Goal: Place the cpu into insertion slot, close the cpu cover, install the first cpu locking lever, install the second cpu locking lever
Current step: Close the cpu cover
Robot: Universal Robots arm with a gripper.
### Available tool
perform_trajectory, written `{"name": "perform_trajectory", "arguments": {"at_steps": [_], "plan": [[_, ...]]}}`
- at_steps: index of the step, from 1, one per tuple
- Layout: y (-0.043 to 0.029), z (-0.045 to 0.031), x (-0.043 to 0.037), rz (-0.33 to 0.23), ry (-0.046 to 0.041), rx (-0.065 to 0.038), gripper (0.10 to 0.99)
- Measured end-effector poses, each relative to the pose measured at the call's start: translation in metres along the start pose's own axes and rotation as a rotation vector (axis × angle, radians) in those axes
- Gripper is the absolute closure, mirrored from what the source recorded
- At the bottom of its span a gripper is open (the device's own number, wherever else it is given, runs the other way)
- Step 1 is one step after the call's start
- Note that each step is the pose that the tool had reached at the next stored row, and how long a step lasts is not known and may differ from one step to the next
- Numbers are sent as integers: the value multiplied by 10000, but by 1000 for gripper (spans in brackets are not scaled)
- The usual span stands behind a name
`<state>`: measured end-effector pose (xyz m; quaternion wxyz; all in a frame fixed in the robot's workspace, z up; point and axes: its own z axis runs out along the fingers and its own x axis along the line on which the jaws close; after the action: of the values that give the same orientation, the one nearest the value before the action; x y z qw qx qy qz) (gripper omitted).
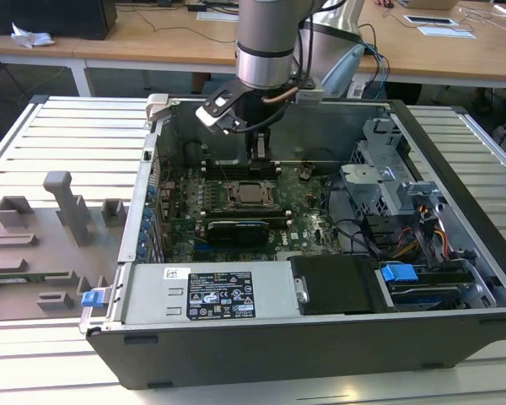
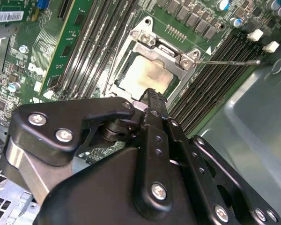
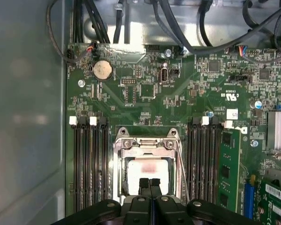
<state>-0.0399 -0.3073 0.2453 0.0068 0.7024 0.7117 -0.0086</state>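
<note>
over the cpu (image 3: 147, 168), gripper (image 3: 150, 182) closed.

Cpu (image 3: 147, 169): under cover (image 3: 145, 146), just below tool (image 3: 150, 183) tip.
Memory slots (image 3: 89, 164): banks flanking tool on both sides.
Board (image 3: 145, 93): beneath tool, inside case (image 1: 455, 169).
Case: around tool, lying on counter (image 1: 67, 135).

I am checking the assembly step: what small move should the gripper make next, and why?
Probably shift the shut gripper sideways to the thin lever: the cpu lies seated, the cpu cover seems down, yet that lever sticks out free.
</note>
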Motion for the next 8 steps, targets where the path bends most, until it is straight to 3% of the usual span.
{"name": "perform_trajectory", "arguments": {"at_steps": [8], "plan": [[-85, 31, 2, 0, 1, 0, 980]]}}
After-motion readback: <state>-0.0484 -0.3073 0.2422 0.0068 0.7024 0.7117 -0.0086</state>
